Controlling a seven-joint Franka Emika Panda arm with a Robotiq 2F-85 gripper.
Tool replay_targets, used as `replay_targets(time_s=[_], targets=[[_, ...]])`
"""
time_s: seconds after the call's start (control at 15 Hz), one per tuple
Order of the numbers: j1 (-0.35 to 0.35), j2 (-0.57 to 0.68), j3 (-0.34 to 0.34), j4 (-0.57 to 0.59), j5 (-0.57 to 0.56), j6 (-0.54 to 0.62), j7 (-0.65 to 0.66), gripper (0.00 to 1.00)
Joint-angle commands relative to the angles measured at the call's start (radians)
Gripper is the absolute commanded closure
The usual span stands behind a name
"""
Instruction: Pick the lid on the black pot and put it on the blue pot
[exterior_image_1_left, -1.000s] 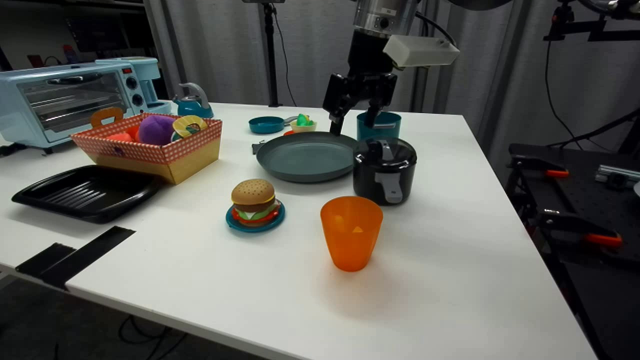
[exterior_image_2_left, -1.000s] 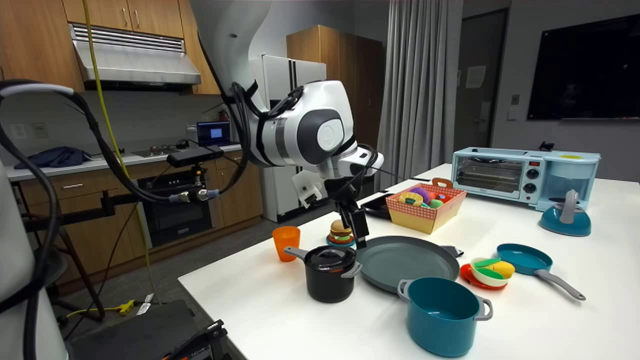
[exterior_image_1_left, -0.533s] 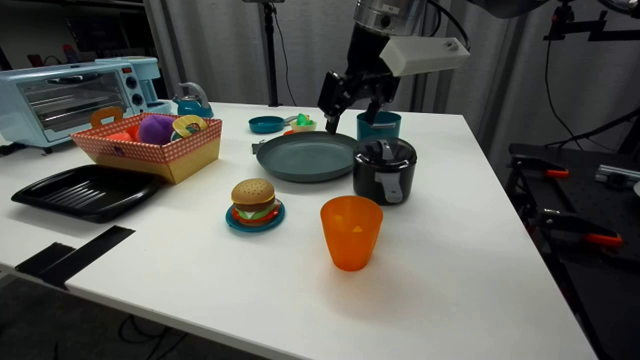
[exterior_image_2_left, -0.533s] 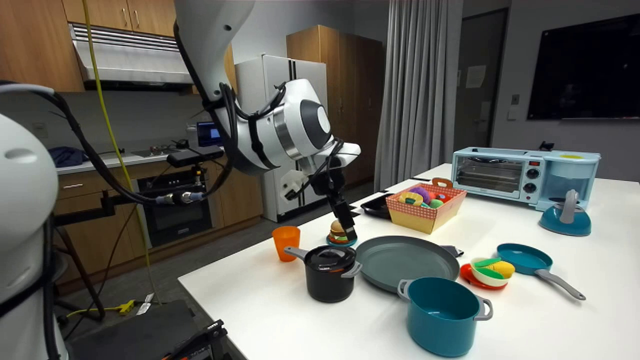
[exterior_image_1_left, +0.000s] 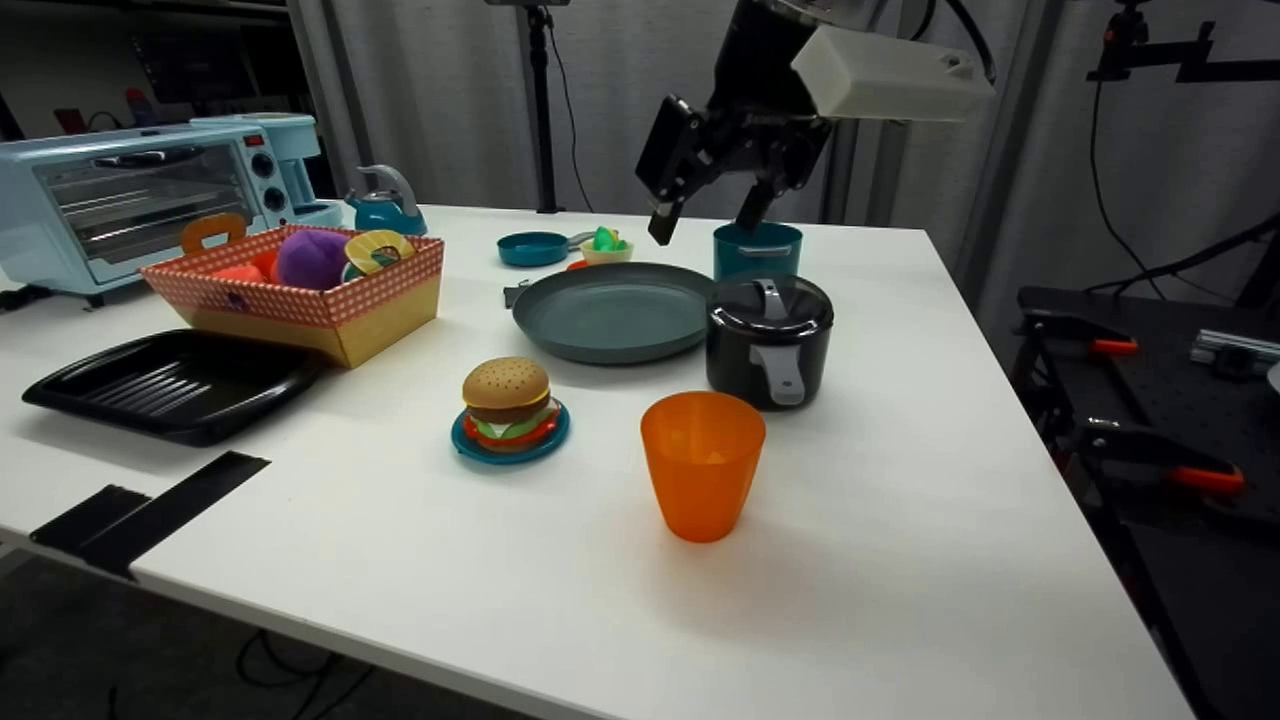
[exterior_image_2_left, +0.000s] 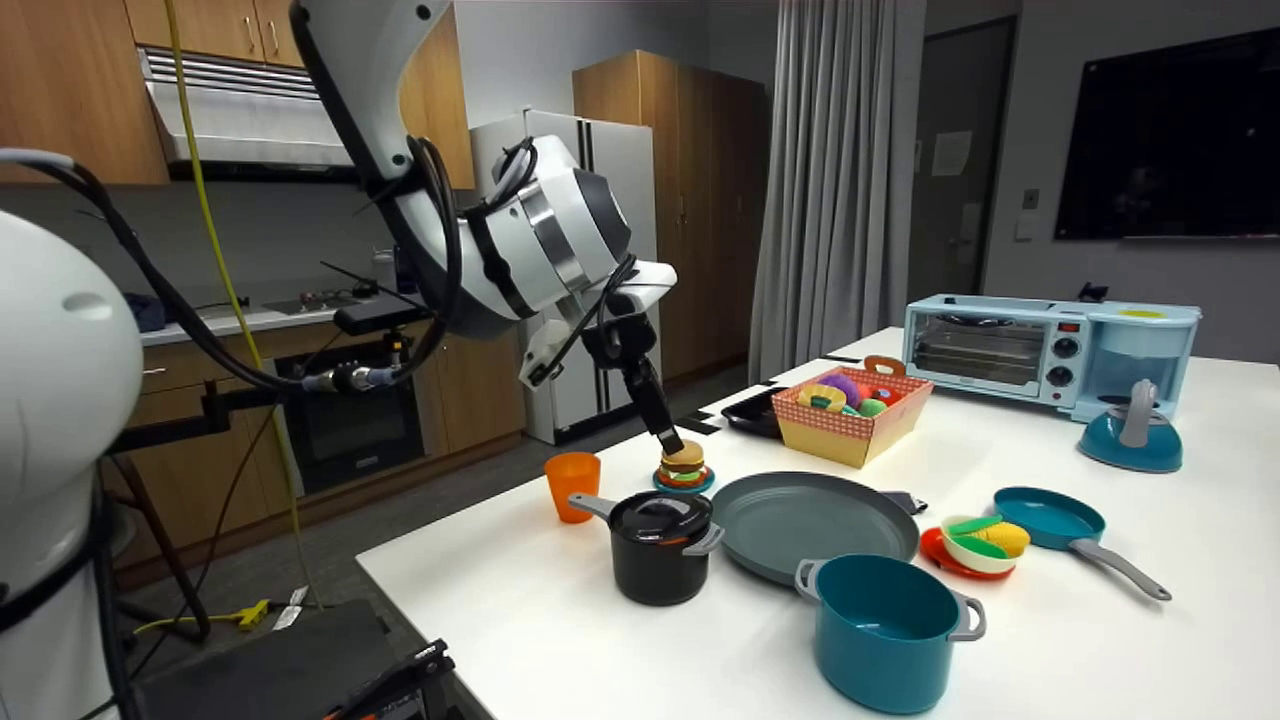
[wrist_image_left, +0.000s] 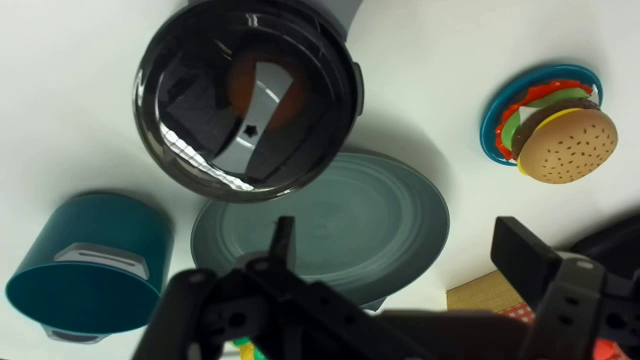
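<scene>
The lid (exterior_image_1_left: 770, 300) is a dark, glossy round lid with a grey bar handle; it sits on the black pot (exterior_image_1_left: 740, 370). In the wrist view, the lid (wrist_image_left: 200, 135) fills the upper middle with its handle slanting. The blue pot (exterior_image_1_left: 757, 255) stands uncovered near the black pot; in an exterior view the blue pot (exterior_image_2_left: 885, 640) shows its open mouth. It also shows at lower left in the wrist view (wrist_image_left: 100, 225). My gripper (exterior_image_1_left: 706, 222) is open and empty, above the table and apart from both pots. In the wrist view my gripper's fingers (wrist_image_left: 395, 222) are wide apart.
A large grey-green plate (exterior_image_1_left: 615, 315) lies beside both pots. An orange cup (exterior_image_1_left: 703, 465) and a toy burger (exterior_image_1_left: 507, 390) stand near the black pot. A checked basket (exterior_image_1_left: 300, 300), a black tray (exterior_image_1_left: 170, 385) and a blue pan (exterior_image_2_left: 1050, 515) lie farther off.
My gripper has risen and drawn back, moving left and up in an exterior view, and its tilt has changed. It stays open. The lid and pots have not moved.
</scene>
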Motion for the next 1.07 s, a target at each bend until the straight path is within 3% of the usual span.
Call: replay_targets(time_s=[0.0, 0.67, 0.8, 1.0], targets=[[0.0, -0.003, -0.001, -0.002, 0.0, 0.0, 0.0, 0.0], [-0.025, 0.013, 0.061, -0.047, 0.49, -0.021, -0.237, 0.0], [-0.016, -0.001, 0.064, -0.053, 0.537, -0.036, -0.237, 0.0], [-0.011, -0.021, 0.049, -0.058, 0.521, -0.053, -0.203, 0.0]])
